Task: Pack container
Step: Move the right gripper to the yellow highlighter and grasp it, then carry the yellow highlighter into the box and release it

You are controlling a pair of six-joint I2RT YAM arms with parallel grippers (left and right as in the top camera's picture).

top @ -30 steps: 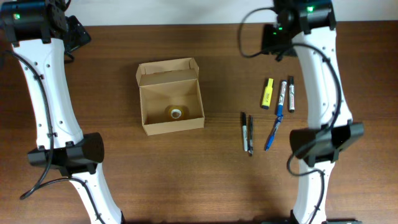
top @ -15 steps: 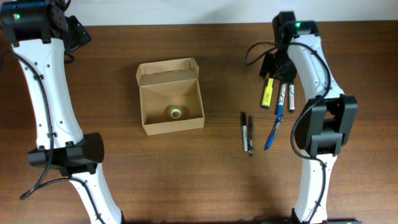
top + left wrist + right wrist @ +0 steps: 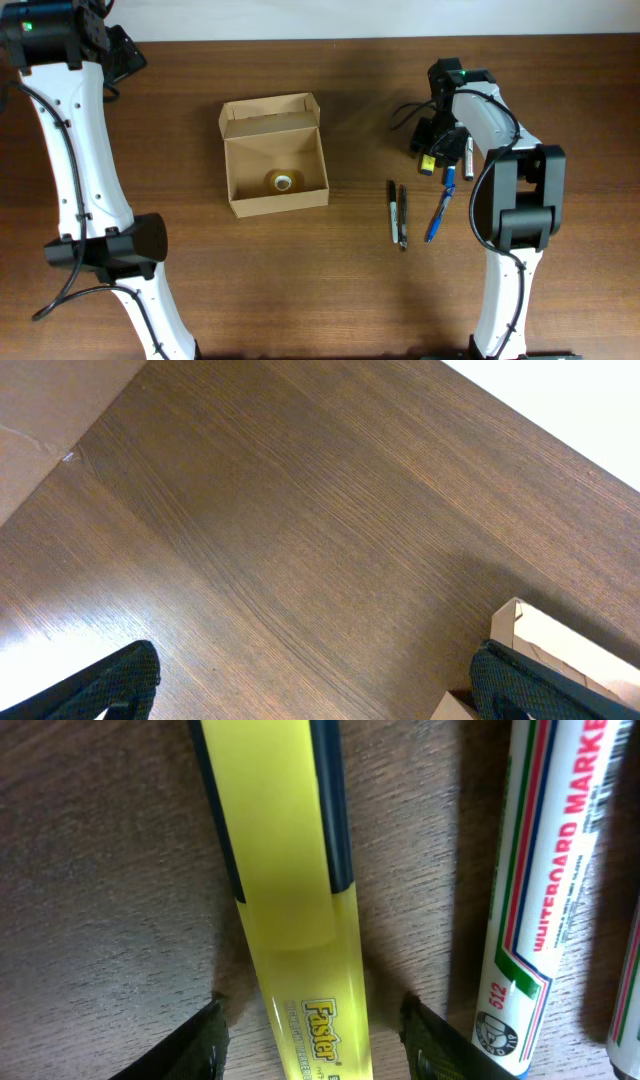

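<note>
Yellow highlighter [image 3: 290, 910] pickup is the step in hand. Your right gripper [image 3: 433, 150] sits low over the highlighter on the right side of the table [image 3: 350, 300], with one finger [image 3: 195, 1042] on each side of the barrel. Bare wood shows between each finger and the barrel, so the jaws are released and grasp nothing. A whiteboard marker [image 3: 535, 900] lies just beside the highlighter on its right, and that finger sits in the gap between the two.

Your left gripper [image 3: 315, 690] hangs at the far left, fingers spread wide and empty. Only a corner of the box shows in its view.

The box [image 3: 275, 155] stands left of centre, well apart from the pens, with its lid folded back and its mouth open. A small roll [image 3: 284, 182], seemingly tape, lies on its floor.

Next move, as judged:
1. Close the fingers squarely on the barrel without catching the marker.
2. Lift straight up.
3. Carry left and release over the open box.

Two black pens [image 3: 397, 212] and a blue pen [image 3: 438, 212] lie near the route, so pass above them.
</note>
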